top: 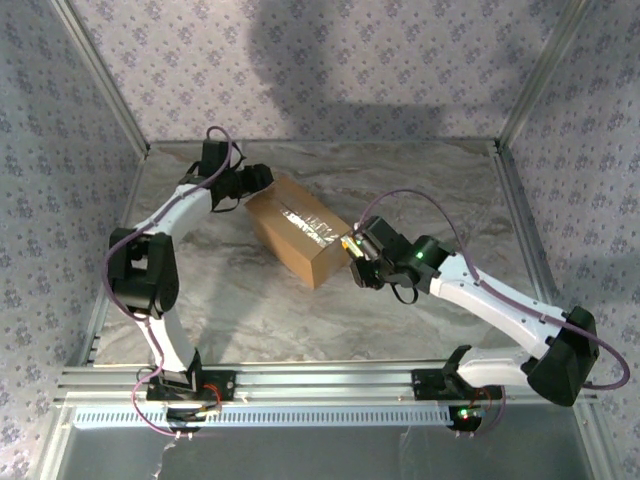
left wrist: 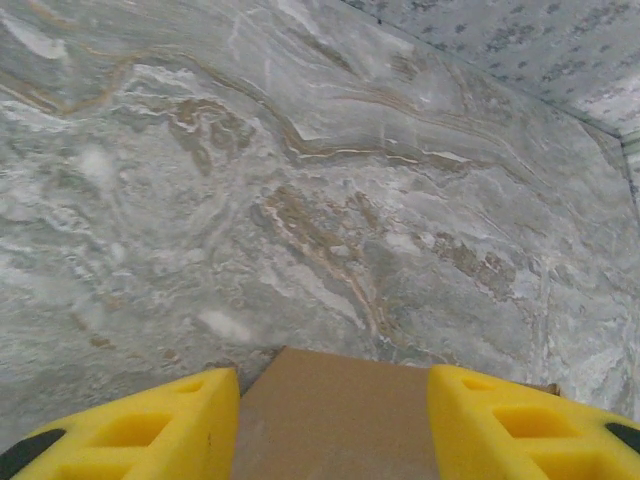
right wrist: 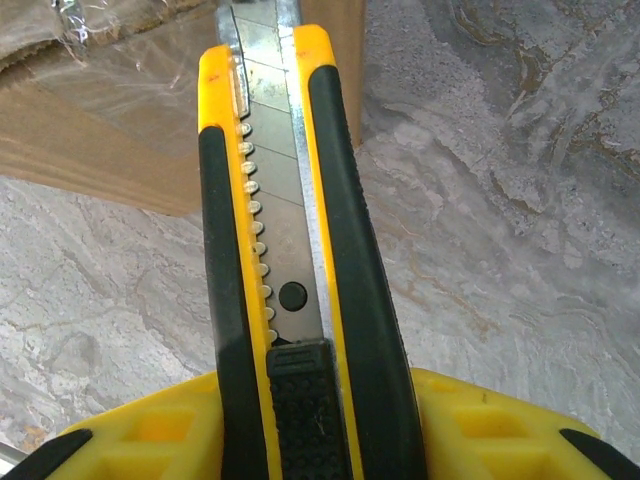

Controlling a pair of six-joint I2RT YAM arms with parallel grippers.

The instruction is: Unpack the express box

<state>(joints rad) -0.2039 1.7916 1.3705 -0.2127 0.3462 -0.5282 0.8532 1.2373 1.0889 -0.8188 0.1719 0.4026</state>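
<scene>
Marble-patterned desk [top: 400,190], floral walls: express box [top: 300,235], centre-far, still taped, the left gripper opening at its far-left end; right gripper [top: 365,262] clamped on utility knife [right wrist: 290,230], blade aimed at the near-right end's tape [top: 312,222].

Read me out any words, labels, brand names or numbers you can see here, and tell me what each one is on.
None: no word, number or logo is readable.
The express box: plain brown cardboard and clear tape, no print showing.
The utility knife: yellow and black handle, bare blade, no brand or marking legible.
The wallpaper: a repeating flower pattern, no lettering.
</scene>
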